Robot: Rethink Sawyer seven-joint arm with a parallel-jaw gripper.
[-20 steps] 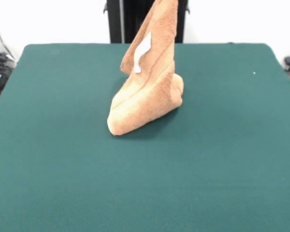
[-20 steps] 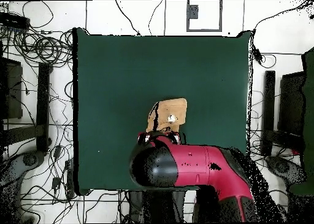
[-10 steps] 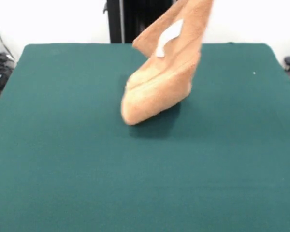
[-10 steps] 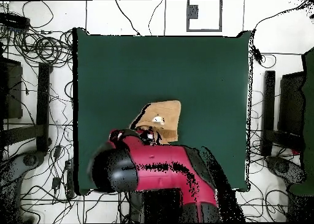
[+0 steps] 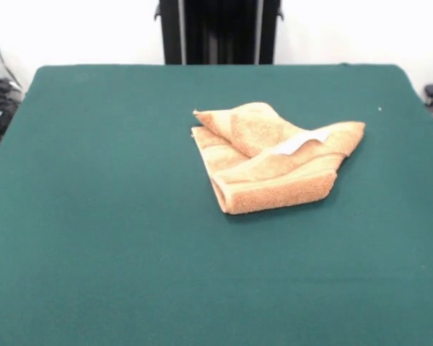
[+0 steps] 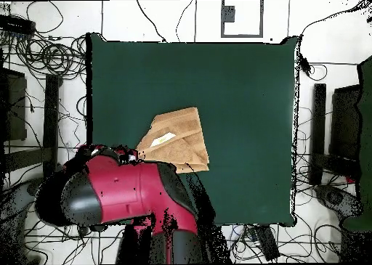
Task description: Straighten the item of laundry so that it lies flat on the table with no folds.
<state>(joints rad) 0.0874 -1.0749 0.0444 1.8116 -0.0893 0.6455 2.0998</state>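
Still folded over itself, the orange-tan hand towel [image 5: 274, 162] lies crumpled on the green desk [image 5: 94, 216], white label [image 5: 301, 142] up. Whether the hand is clenched cannot be told; only the red arm shows.

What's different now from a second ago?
The towel, which hung lifted above the table, has been let go and now lies on it, still folded, white label up. In the overhead view the arm has swung toward the picture's left. The table is unchanged.
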